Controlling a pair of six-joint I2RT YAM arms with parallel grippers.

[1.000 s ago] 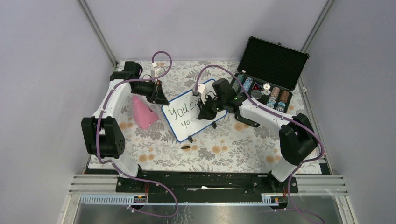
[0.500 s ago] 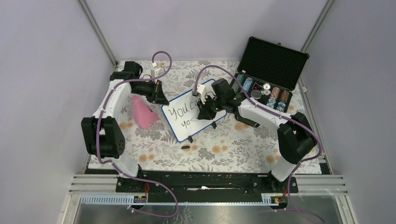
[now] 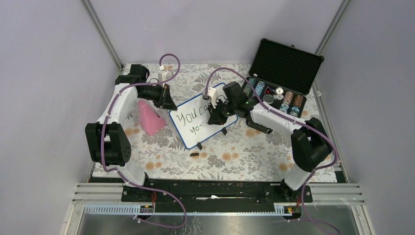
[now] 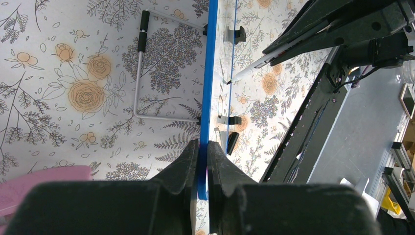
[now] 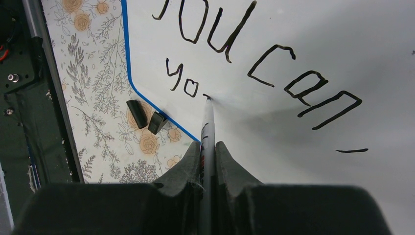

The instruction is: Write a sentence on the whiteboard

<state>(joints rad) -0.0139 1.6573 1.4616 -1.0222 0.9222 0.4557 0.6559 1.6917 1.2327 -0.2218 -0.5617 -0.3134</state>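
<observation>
The whiteboard [image 3: 192, 128], blue-framed, leans up at mid-table. My left gripper [image 3: 169, 104] is shut on its blue edge [image 4: 210, 73] at the upper left corner; the wrist view shows both jaws pinching the frame at the left gripper [image 4: 203, 144]. My right gripper [image 5: 209, 147] is shut on a white marker [image 5: 207, 122], whose tip touches the board just right of "yo". The sentence [image 5: 254, 58] reads "You can," on the first line, with "yo" and a short fresh stroke below it. From above, the right gripper [image 3: 214, 119] covers part of the writing [image 3: 188, 117].
A pink object [image 3: 149, 117] lies left of the board. An open black case [image 3: 284, 68] holding chips stands at the back right. A small black cap [image 3: 194, 154] lies in front of the board. The board's wire stand [image 4: 139, 73] rests on the flowered cloth behind it.
The marker tip has shifted slightly right on the second line, leaving a short new stroke after "yo". The left arm and the board have not moved.
</observation>
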